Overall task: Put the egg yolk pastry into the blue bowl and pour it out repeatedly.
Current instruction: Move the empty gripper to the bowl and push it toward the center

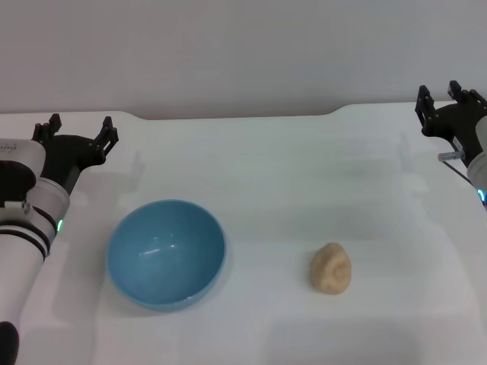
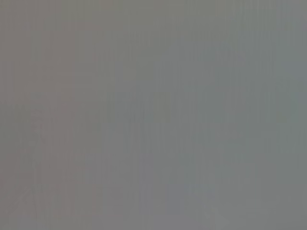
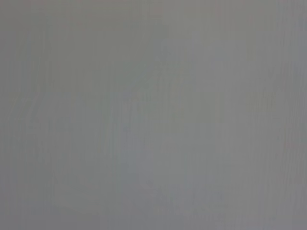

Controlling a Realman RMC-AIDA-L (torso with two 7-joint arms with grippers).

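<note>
The blue bowl (image 1: pixel 166 253) stands upright and empty on the white table, left of centre. The egg yolk pastry (image 1: pixel 331 268) lies on the table to the right of the bowl, well apart from it. My left gripper (image 1: pixel 79 128) is open and empty at the far left, behind the bowl. My right gripper (image 1: pixel 447 95) is open and empty at the far right edge, behind the pastry. Both wrist views show only a plain grey surface.
The white table (image 1: pixel 274 175) runs back to a grey wall. Its rear edge is shallowly recessed along its middle. Nothing else lies on it.
</note>
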